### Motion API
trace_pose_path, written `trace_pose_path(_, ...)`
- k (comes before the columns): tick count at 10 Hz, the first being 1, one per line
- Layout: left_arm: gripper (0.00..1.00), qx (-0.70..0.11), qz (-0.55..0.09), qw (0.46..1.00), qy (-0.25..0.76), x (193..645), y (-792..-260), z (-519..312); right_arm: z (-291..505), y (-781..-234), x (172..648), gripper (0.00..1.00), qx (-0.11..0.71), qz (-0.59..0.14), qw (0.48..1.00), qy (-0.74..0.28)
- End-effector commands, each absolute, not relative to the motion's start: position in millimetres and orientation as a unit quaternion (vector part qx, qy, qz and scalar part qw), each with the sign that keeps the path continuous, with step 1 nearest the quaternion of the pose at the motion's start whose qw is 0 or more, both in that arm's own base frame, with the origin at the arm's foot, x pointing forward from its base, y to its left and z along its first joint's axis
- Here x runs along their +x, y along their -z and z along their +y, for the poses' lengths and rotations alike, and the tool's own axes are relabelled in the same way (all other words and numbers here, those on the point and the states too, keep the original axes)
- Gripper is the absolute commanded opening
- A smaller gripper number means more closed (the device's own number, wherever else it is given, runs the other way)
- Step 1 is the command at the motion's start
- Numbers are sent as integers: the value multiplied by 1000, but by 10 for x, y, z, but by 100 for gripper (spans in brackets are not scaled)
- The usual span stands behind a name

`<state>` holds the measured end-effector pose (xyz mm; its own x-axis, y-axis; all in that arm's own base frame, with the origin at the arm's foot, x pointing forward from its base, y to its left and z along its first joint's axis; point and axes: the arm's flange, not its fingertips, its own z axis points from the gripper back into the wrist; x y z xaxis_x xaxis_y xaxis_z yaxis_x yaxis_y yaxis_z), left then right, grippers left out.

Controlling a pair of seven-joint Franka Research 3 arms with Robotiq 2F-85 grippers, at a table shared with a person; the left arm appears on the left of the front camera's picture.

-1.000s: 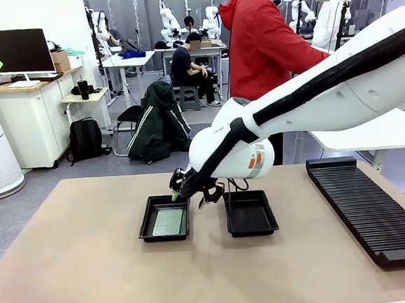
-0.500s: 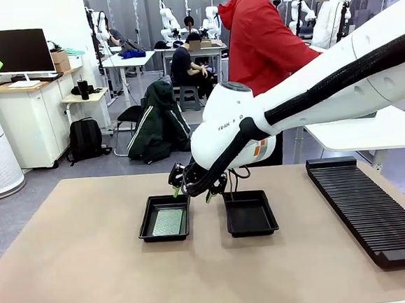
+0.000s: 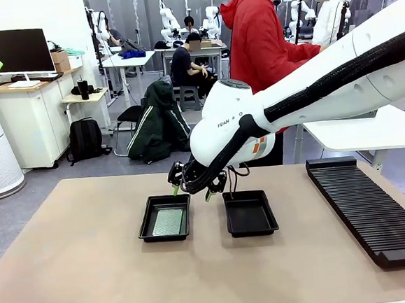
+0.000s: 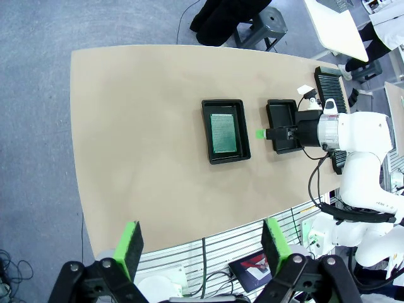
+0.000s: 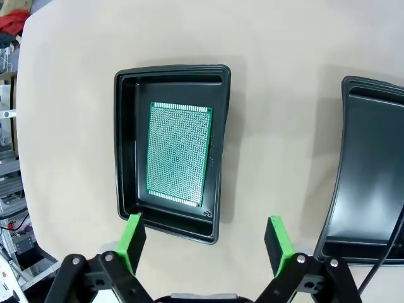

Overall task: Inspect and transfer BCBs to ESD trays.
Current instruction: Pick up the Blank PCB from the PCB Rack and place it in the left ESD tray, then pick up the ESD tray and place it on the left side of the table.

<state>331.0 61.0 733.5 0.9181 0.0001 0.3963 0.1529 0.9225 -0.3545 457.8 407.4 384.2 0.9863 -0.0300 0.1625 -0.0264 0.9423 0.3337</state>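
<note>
Front and left of the tabletop [image 3: 78,266] are wide open, easy to come in from there. The two ESD trays [image 3: 144,225] sit mid-table with a narrow bare strip between, and the right arm [image 3: 303,94] hangs over their far side, fingers [image 3: 175,190] spread roughly above that strip. Ribbed rack [image 3: 369,212] hogs the right edge.

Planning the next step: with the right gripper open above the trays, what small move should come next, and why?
Probably lift the right gripper clear: it is open and empty, the BCB lies flat in one ESD tray, and the second ESD tray holds nothing.
</note>
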Motion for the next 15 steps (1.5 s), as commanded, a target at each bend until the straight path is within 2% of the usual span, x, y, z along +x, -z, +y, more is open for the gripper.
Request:
trace_pose_path(1,100,-188,-199,961,39,3308,-7327,623,4079,-3826,4562,100,169,-83,982,0)
trace_pose_path(14,100,-193,-198,960,40,3310,-7335,610,4079,-3826,4562,100,169,-83,982,0)
trace_pose_path(15,100,-179,-190,963,64,3393,-7245,351,4078,-3842,4574,100,170,-83,982,0)
